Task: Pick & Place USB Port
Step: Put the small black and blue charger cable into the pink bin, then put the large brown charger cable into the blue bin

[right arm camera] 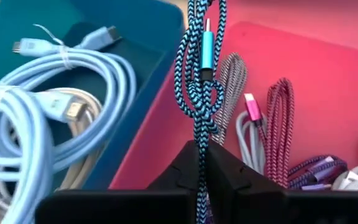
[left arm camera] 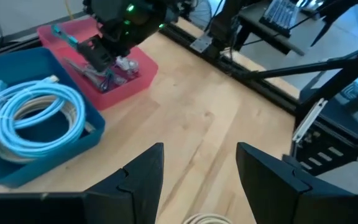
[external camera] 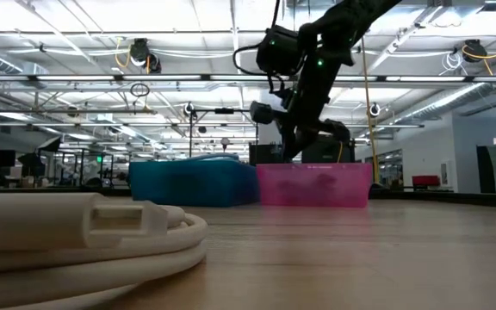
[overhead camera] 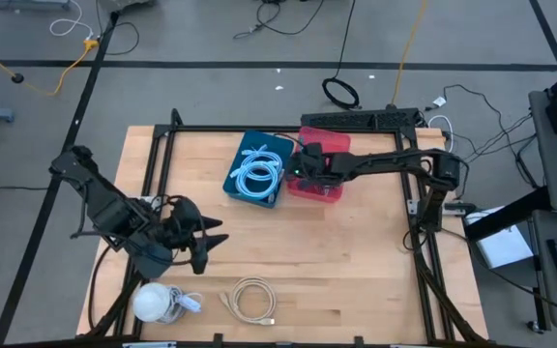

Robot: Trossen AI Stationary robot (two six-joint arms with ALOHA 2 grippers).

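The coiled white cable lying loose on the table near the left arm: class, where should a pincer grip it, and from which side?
Grip the white cable across one side of its loop, coming straight down from above. It lies flat on the table, so the bundled strands there fit between open fingers; the left pincer is nearest.

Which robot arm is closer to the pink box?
The right. Its tool is over the pink box, holding a blue braided cable. The left tool waits far off near the white cable.
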